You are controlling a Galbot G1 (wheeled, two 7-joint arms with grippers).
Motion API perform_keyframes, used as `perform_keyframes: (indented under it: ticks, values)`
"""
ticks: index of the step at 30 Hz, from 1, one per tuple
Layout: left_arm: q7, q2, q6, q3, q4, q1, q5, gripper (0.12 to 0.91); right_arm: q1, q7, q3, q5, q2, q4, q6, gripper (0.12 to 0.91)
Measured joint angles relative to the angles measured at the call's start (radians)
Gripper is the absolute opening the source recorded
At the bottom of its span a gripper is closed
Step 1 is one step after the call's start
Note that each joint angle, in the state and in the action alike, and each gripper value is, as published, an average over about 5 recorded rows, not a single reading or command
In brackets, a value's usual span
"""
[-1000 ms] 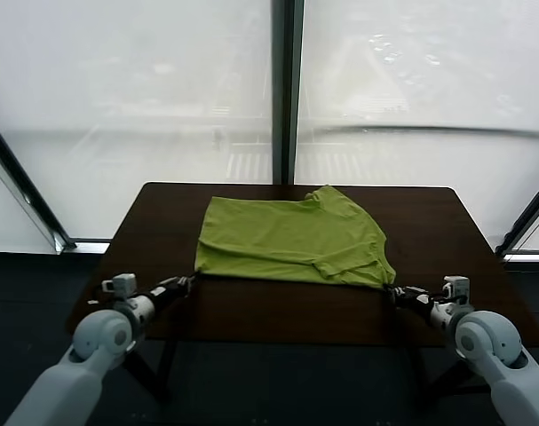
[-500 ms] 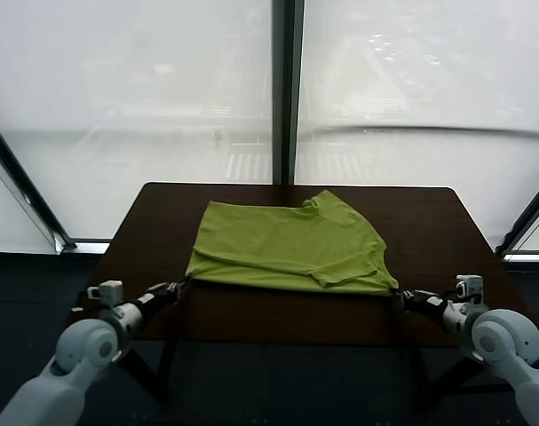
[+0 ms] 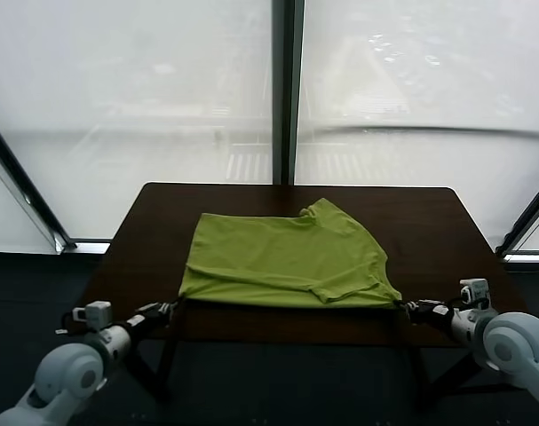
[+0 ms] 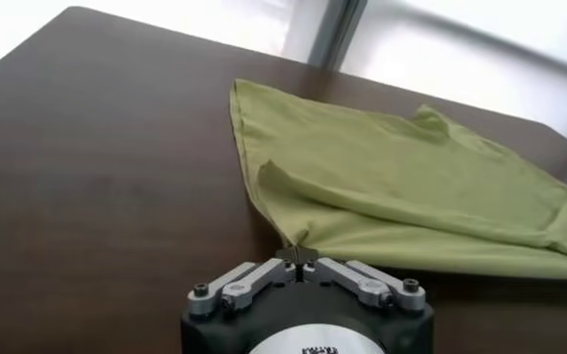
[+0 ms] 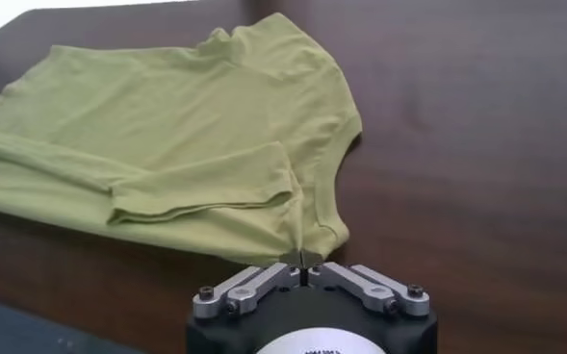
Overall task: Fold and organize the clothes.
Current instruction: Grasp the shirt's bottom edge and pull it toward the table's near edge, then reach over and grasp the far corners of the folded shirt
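The T-shirt (image 3: 287,260) is pinched at both near corners by the closed left gripper (image 4: 300,256) and right gripper (image 5: 302,258); uneven pulling risks dragging it off the table (image 3: 429,231) edge.

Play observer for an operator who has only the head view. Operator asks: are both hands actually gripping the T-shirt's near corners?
Observer: The left wrist view shows the left hand shut, pinching the very tip of the T-shirt at its near corner.
Operator: And the other side?
Observer: The right hand has its fingertips closed together on the hem corner just below the sleeve.
Operator: Is that sleeve spread out?
Observer: No, the right wrist view shows it folded inward, lying flat on the shirt body.
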Motion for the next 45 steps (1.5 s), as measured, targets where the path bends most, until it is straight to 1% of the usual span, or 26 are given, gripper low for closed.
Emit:
perform_keyframes:
  ticks: [3, 4, 6, 7, 9, 10, 11, 12, 13, 15, 16, 18, 19, 20, 22, 23, 26, 29, 32, 35, 40, 45]
  values:
    - [0.002, -0.002, 0.001, -0.021, -0.016, 0.033, 0.001, 0.148, -0.003, 0.002, 0.006, 0.011, -0.004, 0.006, -0.011, 0.356]
    - [0.002, -0.004, 0.004, -0.027, -0.020, 0.042, 0.001, 0.148, -0.003, 0.003, 0.008, 0.017, -0.006, 0.009, -0.014, 0.431]
    - [0.001, -0.009, 0.013, -0.035, -0.028, 0.059, 0.000, 0.148, -0.003, 0.004, 0.012, 0.029, -0.011, 0.014, -0.018, 0.544]
    - [0.000, -0.011, 0.019, -0.039, -0.032, 0.066, -0.001, 0.149, -0.001, 0.005, 0.015, 0.036, -0.014, 0.017, -0.019, 0.620]
    - [-0.003, -0.013, 0.032, -0.047, -0.041, 0.079, -0.002, 0.166, 0.005, 0.005, 0.020, 0.057, -0.020, 0.021, -0.020, 0.731]
    - [-0.005, -0.013, 0.037, -0.051, -0.045, 0.085, -0.003, 0.200, 0.011, 0.005, 0.024, 0.071, -0.023, 0.021, -0.020, 0.792]
    - [-0.009, -0.013, 0.042, -0.055, -0.050, 0.091, -0.003, 0.234, 0.019, 0.003, 0.027, 0.086, -0.026, 0.020, -0.020, 0.834]
    - [-0.014, -0.012, 0.048, -0.059, -0.055, 0.095, -0.003, 0.285, 0.029, 0.000, 0.030, 0.099, -0.028, 0.018, -0.020, 0.860]
    - [-0.018, -0.011, 0.055, -0.064, -0.061, 0.100, -0.002, 0.355, 0.040, -0.007, 0.032, 0.111, -0.030, 0.013, -0.020, 0.887]
    - [-0.023, -0.006, 0.069, -0.072, -0.073, 0.107, 0.000, 0.468, 0.071, -0.030, 0.030, 0.129, -0.032, -0.001, -0.020, 0.900]
    - [-0.022, -0.003, 0.077, -0.078, -0.080, 0.109, 0.000, 0.543, 0.091, -0.043, 0.027, 0.134, -0.033, -0.011, -0.020, 0.904]
    - [-0.017, 0.004, 0.094, -0.089, -0.093, 0.108, -0.009, 0.657, 0.140, -0.068, 0.014, 0.142, -0.031, -0.038, -0.020, 0.906]
    - [-0.015, 0.010, 0.104, -0.097, -0.098, 0.104, -0.020, 0.728, 0.171, -0.078, 0.004, 0.144, -0.029, -0.054, -0.020, 0.907]
    - [-0.013, 0.015, 0.114, -0.104, -0.102, 0.098, -0.034, 0.781, 0.205, -0.089, -0.009, 0.144, -0.026, -0.074, -0.020, 0.907]
    - [-0.012, 0.030, 0.132, -0.118, -0.102, 0.078, -0.076, 0.862, 0.284, -0.113, -0.045, 0.144, -0.016, -0.120, -0.020, 0.907]
    - [-0.010, 0.040, 0.139, -0.124, -0.098, 0.065, -0.100, 0.884, 0.327, -0.124, -0.067, 0.143, -0.010, -0.146, -0.020, 0.907]
    - [-0.005, 0.078, 0.155, -0.125, -0.073, 0.006, -0.181, 0.904, 0.464, -0.154, -0.149, 0.137, 0.012, -0.228, -0.020, 0.907]
    - [-0.005, 0.122, 0.181, -0.102, -0.023, -0.086, -0.256, 0.907, 0.607, -0.184, -0.246, 0.114, 0.042, -0.315, -0.020, 0.907]
    - [-0.004, 0.152, 0.203, -0.057, 0.053, -0.201, -0.310, 0.907, 0.744, -0.223, -0.348, 0.067, 0.084, -0.413, -0.020, 0.907]
    - [0.010, 0.162, 0.207, 0.010, 0.140, -0.324, -0.335, 0.907, 0.859, -0.275, -0.442, 0.003, 0.138, -0.525, -0.017, 0.907]
    - [0.072, 0.149, 0.207, 0.150, 0.287, -0.530, -0.316, 0.907, 0.997, -0.363, -0.559, -0.121, 0.244, -0.708, 0.026, 0.907]
    - [0.149, 0.103, 0.207, 0.283, 0.429, -0.701, -0.245, 0.907, 1.083, -0.438, -0.622, -0.221, 0.340, -0.855, 0.065, 0.907]
